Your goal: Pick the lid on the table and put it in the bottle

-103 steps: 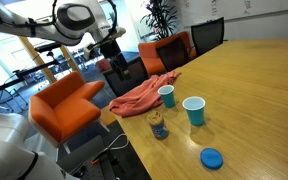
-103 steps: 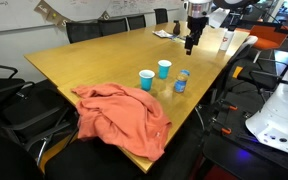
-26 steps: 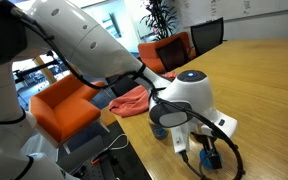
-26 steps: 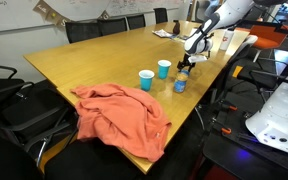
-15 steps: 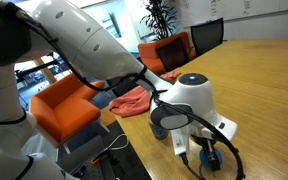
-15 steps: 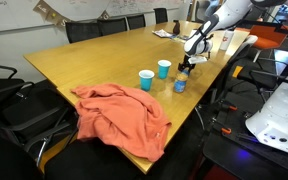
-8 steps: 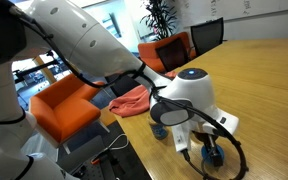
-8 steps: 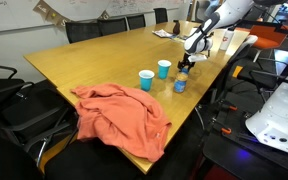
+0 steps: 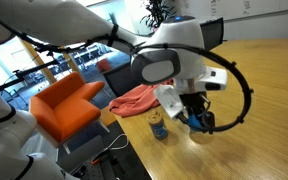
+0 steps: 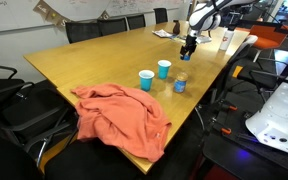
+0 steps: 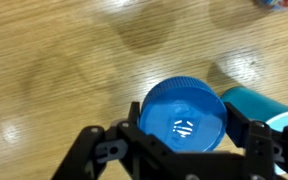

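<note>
My gripper (image 11: 190,130) is shut on the bright-blue round lid (image 11: 184,113), with a finger on each side of it. In both exterior views the gripper (image 9: 196,118) (image 10: 189,46) hangs above the light-brown wooden table (image 9: 254,90) (image 10: 94,60), holding the lid (image 9: 200,121) off the surface. The clear bottle with yellowish-brown contents (image 9: 158,125) (image 10: 180,82) stands near the table edge, below and to the side of the gripper. A light-blue cup (image 11: 259,104) shows beside the lid in the wrist view.
Two light-blue cups (image 10: 146,79) (image 10: 164,69) stand next to the bottle. A red-orange cloth (image 9: 139,98) (image 10: 124,115) lies over the table edge. Orange armchairs (image 9: 69,105) and black chairs (image 10: 14,100) ring the table.
The gripper was low over the lid on the table; it has now risen well above the surface with the lid held between its fingers.
</note>
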Action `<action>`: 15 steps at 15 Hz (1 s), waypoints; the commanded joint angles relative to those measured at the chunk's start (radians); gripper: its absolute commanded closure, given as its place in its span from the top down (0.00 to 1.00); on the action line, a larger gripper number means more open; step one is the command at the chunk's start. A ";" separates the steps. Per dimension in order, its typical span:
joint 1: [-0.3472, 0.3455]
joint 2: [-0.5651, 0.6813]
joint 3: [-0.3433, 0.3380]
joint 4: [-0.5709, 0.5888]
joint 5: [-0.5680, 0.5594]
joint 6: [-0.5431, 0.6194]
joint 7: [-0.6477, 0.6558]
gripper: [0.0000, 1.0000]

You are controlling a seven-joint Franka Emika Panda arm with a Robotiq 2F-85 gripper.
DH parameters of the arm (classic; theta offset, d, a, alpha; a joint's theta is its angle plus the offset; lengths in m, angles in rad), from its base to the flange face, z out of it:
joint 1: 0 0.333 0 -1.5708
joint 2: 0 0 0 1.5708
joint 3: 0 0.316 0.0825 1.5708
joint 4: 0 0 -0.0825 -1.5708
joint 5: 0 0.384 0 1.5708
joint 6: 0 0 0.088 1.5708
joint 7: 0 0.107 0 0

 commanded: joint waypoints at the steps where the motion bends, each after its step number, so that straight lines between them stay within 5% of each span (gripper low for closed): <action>1: 0.025 -0.140 0.015 -0.055 0.032 -0.147 -0.162 0.55; 11: 0.186 -0.318 0.027 -0.264 0.049 -0.117 -0.312 0.55; 12: 0.196 -0.255 0.028 -0.198 0.030 -0.160 -0.278 0.80; 15: 0.200 -0.282 0.020 -0.227 0.029 -0.147 -0.279 0.80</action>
